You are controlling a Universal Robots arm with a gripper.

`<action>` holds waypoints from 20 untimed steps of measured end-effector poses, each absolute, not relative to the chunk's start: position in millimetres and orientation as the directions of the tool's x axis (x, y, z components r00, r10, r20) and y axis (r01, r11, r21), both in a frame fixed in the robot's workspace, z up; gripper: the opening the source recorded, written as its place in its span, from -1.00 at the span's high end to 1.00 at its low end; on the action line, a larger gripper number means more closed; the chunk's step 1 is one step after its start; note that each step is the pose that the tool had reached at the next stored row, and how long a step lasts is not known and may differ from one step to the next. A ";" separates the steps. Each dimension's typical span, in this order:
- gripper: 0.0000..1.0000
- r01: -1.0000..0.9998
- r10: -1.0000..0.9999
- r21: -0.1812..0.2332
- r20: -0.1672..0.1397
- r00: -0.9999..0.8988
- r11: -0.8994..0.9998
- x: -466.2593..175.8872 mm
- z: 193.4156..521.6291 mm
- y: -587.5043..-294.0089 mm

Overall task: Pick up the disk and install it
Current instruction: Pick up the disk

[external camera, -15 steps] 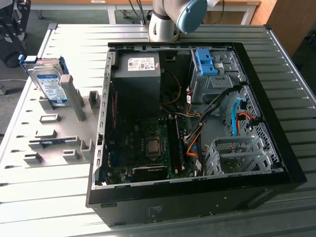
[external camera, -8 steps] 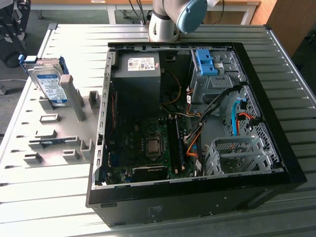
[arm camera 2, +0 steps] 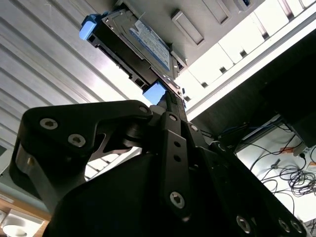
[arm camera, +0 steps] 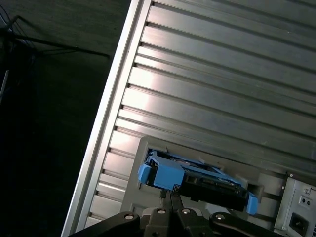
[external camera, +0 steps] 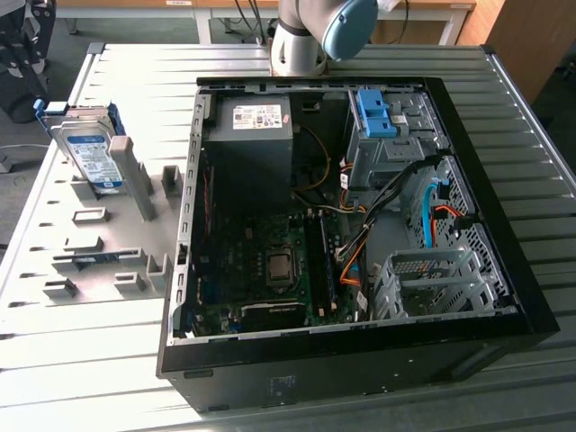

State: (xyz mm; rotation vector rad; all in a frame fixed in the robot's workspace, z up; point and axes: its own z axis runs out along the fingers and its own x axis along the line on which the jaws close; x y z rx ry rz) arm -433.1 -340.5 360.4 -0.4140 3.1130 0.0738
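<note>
Closest in, the gripper (arm camera: 169, 195) is hovering with its tips pressed together on nothing, pointing at a blue rail of the disk (arm camera: 197, 180). That disk is leaning on edge in a grey holder (external camera: 117, 243), outside the open computer case (external camera: 360, 360) at the exterior view's left. Its blue-and-white label is showing print too small to read. Inside the case, the power supply (external camera: 247, 148) is wearing a white sticker (external camera: 256, 117), equally illegible.
</note>
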 end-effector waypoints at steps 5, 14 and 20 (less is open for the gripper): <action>0.79 -0.272 -0.272 0.047 -0.006 -0.962 0.961 -433.1 360.4 -340.5; 0.79 -0.295 -0.295 0.046 -0.006 -0.956 0.954 -433.1 360.4 -340.5; 0.79 -0.310 -0.310 0.047 -0.006 -0.951 0.950 -433.1 360.4 -340.5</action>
